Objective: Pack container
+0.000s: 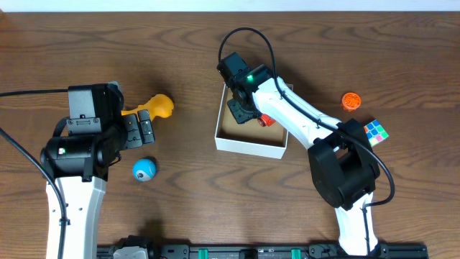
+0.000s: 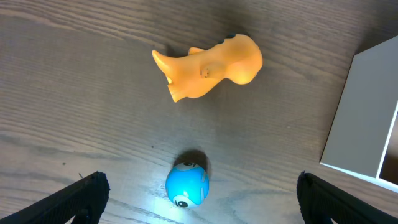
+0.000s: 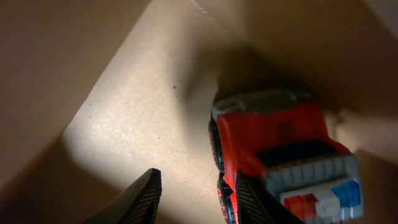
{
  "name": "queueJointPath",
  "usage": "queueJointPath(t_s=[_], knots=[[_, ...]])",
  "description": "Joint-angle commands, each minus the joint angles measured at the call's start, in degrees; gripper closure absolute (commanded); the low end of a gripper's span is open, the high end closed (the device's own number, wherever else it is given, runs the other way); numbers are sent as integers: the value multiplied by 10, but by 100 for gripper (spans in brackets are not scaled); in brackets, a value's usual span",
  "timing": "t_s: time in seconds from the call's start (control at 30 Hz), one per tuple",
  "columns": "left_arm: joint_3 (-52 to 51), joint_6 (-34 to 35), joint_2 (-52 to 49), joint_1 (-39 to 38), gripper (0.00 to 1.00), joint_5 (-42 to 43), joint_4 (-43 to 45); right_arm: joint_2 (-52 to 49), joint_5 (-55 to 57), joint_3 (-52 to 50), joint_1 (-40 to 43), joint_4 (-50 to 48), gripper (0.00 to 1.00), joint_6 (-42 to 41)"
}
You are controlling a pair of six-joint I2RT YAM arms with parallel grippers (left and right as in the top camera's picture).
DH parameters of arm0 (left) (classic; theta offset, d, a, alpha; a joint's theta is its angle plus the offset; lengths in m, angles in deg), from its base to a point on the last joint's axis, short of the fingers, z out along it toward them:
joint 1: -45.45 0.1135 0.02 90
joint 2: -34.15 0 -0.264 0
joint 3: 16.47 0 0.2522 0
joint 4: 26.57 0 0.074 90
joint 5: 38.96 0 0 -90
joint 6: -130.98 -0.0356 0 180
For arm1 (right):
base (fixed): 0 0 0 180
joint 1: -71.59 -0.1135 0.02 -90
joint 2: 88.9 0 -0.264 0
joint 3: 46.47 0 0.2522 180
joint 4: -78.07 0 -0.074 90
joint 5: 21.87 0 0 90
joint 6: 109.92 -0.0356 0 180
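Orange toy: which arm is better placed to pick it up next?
Probably left: the open left gripper hovers beside the orange toy; the right gripper is inside the container by the red truck.

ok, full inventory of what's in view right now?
box: 1, white with brown inside, table centre, no lid
truck: 1, red, inside the box
animal toy: 1, orange, on the table left of the box
ball: 1, blue, on the table below the animal toy
round toy: 1, orange, on the table right of the box
cube: 1, multicoloured, just below the round toy
table: 1, dark wood
left arm: 1, white and black, left side, jaws wide open, empty
right arm: 1, white and black, reaching into the box, jaws apart beside the truck
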Motion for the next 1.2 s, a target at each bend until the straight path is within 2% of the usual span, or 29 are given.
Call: queueJointPath(t_s=[0.0, 0.23, 0.37, 0.43, 0.57, 0.67, 1.17], knots=[[11, 5, 0, 4, 2, -1, -2, -21, -32, -1, -1, -2, 58, 57], [11, 5, 0, 4, 2, -1, -2, -21, -73, -1, -2, -5, 58, 99], [12, 5, 0, 4, 2, -1, -2, -22, -70, -1, 0, -23, 50, 96], [11, 5, 0, 4, 2, -1, -2, -23, -62, -1, 2, -35, 51, 95], [11, 5, 0, 4, 2, -1, -2, -29, -8, -1, 6, -47, 53, 58], [11, 5, 0, 4, 2, -1, -2, -33, -6, -1, 12, -45, 53, 49], [11, 5, 0, 4, 2, -1, -2, -41, 66, -1, 26, -25, 50, -120]])
